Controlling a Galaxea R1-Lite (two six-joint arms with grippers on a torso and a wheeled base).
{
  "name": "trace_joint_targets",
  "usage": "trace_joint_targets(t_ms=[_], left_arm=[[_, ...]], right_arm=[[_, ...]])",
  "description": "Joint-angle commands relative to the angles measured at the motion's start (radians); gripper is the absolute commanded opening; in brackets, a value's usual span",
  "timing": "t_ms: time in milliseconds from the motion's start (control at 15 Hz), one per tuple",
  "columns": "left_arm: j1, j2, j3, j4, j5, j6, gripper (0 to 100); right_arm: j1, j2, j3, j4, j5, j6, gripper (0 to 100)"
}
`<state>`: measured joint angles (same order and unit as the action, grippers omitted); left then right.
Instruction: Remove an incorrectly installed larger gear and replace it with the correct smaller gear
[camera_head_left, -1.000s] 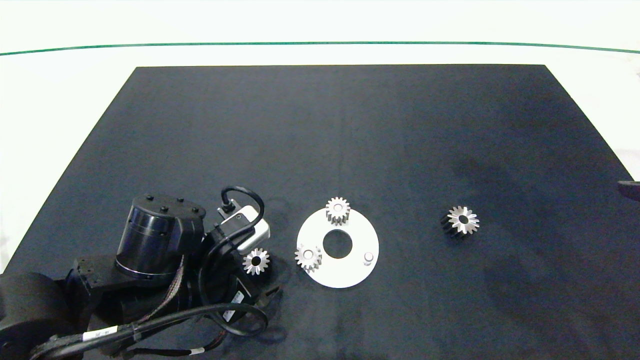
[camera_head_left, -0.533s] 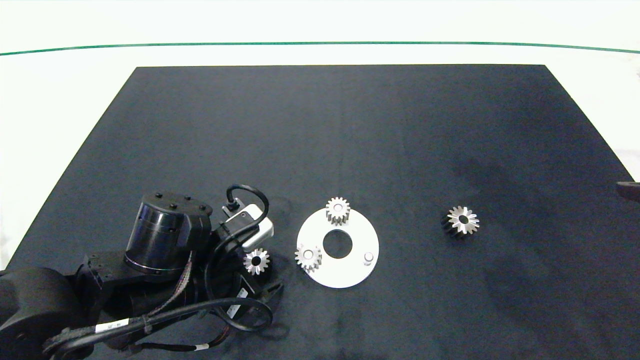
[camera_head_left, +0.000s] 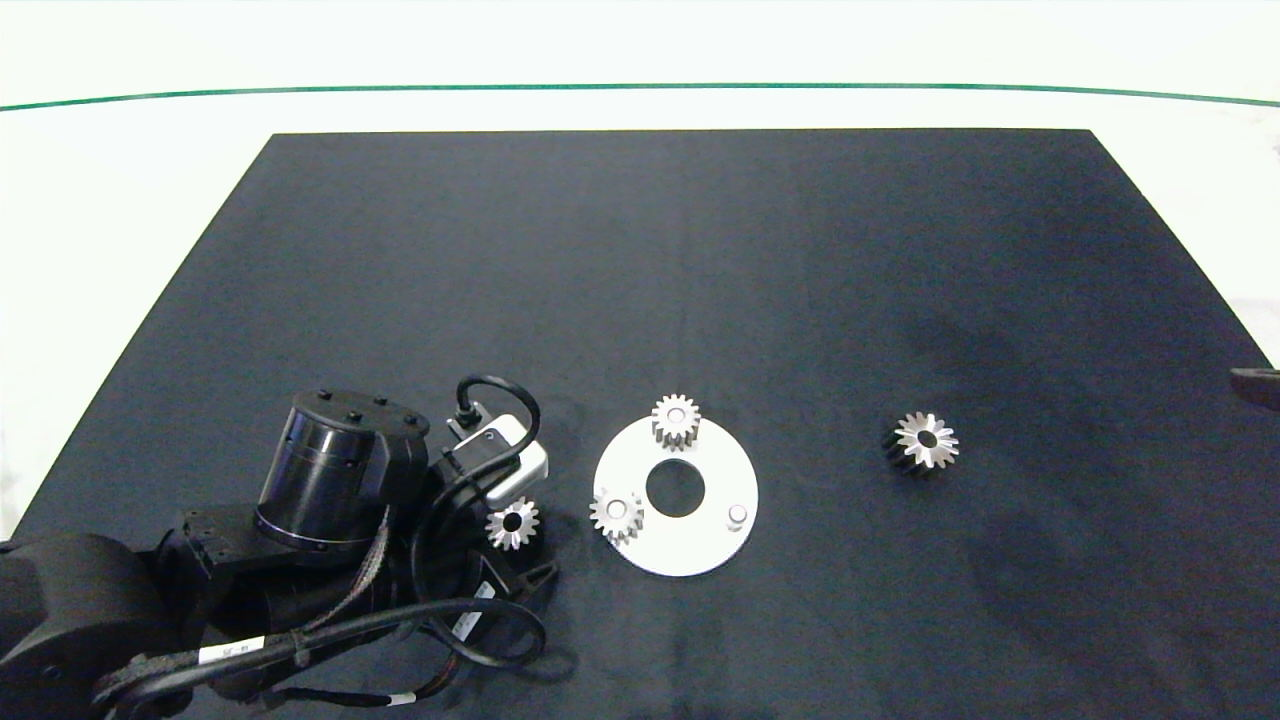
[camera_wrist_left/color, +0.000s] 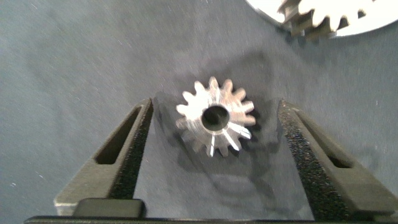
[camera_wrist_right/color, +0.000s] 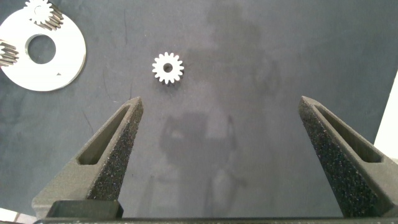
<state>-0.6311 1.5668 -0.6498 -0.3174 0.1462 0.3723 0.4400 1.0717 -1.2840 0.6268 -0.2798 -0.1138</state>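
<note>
on the black mat (camera_head_left: 700, 260) that covers the worktop (camera_head_left: 100, 200), the left pincer (camera_wrist_left/color: 211, 155) is low over a loose gear (camera_head_left: 513, 523) lying flat just beside the white ring plate (camera_head_left: 700, 545), on the side toward the left arm. in the left wrist view this gear (camera_wrist_left/color: 216, 116) has slanted, fairly pointed teeth and a dark centre hole, and it sits between the two grey fingers (camera_wrist_left/color: 124, 155), which are spread wide with a clear gap to the teeth on each side; nothing is pinched. the plate carries two small blunt-toothed gears, one at its far edge (camera_head_left: 676, 420) and one at its edge nearest the left arm (camera_head_left: 616, 514), each seated over a peg, while a third peg (camera_head_left: 737, 514) on the side toward the right arm stands bare. well apart from the plate, further toward the right arm, another gear (camera_head_left: 925, 440) rests on the mat; from above it shows long star-like teeth and a dark flank, and the right wrist view shows it (camera_wrist_right/color: 168, 68) lying flat with a round bore. whether it or the one under the left pincer is the smaller gear i cannot tell for sure. the right pincer (camera_wrist_right/color: 224, 162) hangs high above the mat near the worktop's right edge, its fingers spread wide and holding nothing; only a sliver of that arm (camera_head_left: 1258, 385) shows in the head view.
</note>
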Motion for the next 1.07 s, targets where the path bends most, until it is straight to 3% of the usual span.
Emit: trace_joint_targets(t_ms=[67,1067], left_arm=[[0.001,-0.002,0.001,-0.002,0.001,0.002,74],[0.001,0.004,0.001,-0.003,0.001,0.000,44]], right_arm=[[0.000,0.002,0.000,0.004,-0.001,-0.001,100],[0.000,0.002,0.006,0.004,0.002,-0.001,100]])
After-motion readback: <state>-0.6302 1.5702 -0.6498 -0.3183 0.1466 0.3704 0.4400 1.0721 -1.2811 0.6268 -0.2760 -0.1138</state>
